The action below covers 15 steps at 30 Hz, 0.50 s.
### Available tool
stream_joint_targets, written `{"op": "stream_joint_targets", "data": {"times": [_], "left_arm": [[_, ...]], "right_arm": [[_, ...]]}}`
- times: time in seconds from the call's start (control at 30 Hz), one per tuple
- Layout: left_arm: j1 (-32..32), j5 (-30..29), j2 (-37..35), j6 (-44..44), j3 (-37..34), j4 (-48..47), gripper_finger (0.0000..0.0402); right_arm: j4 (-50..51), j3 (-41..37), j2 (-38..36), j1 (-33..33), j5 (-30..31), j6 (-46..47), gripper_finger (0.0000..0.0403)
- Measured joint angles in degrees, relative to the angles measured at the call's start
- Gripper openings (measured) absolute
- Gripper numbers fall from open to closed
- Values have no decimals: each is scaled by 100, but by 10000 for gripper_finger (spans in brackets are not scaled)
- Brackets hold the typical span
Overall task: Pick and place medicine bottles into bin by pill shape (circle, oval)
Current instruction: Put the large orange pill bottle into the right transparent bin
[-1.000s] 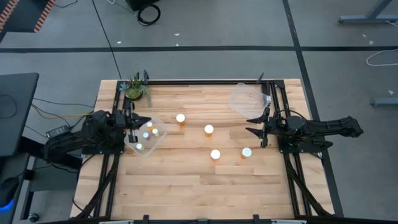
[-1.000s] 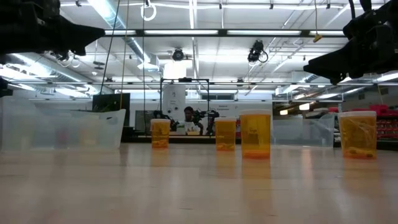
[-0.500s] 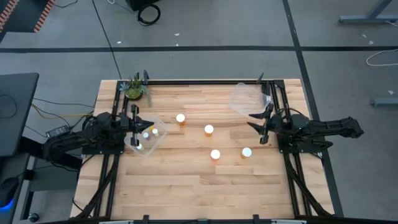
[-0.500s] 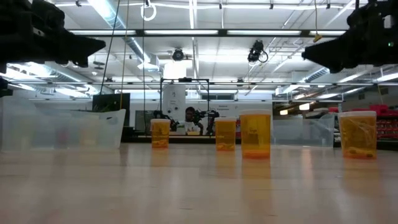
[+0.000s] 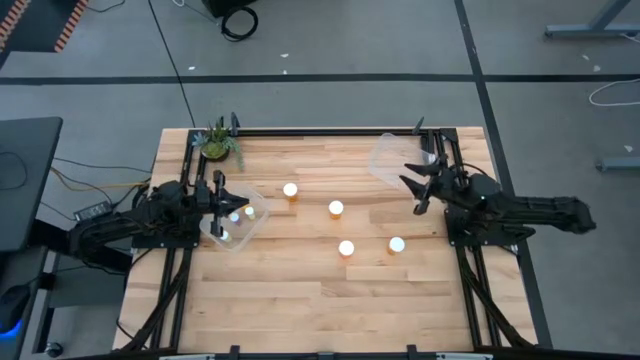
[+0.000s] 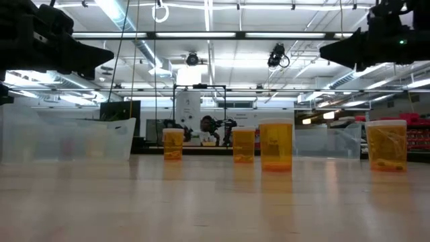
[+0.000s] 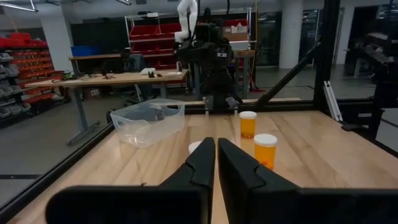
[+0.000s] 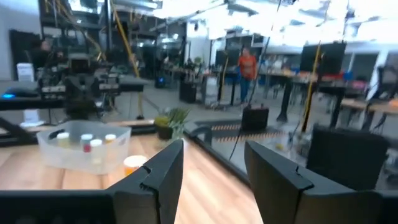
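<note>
Right gripper open beside bin

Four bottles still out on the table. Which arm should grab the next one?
Right, probably. The right gripper is open and empty beside the far bin, near the bottle closest to its side. The left gripper is shut, hanging over the near bin that already holds bottles.

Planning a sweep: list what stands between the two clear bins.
High view: four capped medicine bottles stand on bare table between the left bin and the right bin.
</note>
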<state>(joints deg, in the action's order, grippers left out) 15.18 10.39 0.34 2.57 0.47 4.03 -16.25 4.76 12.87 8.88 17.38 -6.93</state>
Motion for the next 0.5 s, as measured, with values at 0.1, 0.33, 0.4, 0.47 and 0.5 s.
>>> {"op": "stream_joint_targets", "data": {"times": [0.1,0.33,0.4,0.47,0.5], "left_arm": [[0,0,0,0,0,0,23],[0,-2,0,2,-2,0,34],[0,-2,0,2,-2,-1,36],[0,-2,0,2,-2,0,35],[0,-2,0,2,-2,-2,34]], "right_arm": [[-1,142,540,197,-365,387,178],[-165,476,2062,408,-690,495,177],[-174,719,2519,493,-699,410,177],[-168,1017,2983,572,-792,412,177],[-173,1175,3215,596,-879,430,177]]}}
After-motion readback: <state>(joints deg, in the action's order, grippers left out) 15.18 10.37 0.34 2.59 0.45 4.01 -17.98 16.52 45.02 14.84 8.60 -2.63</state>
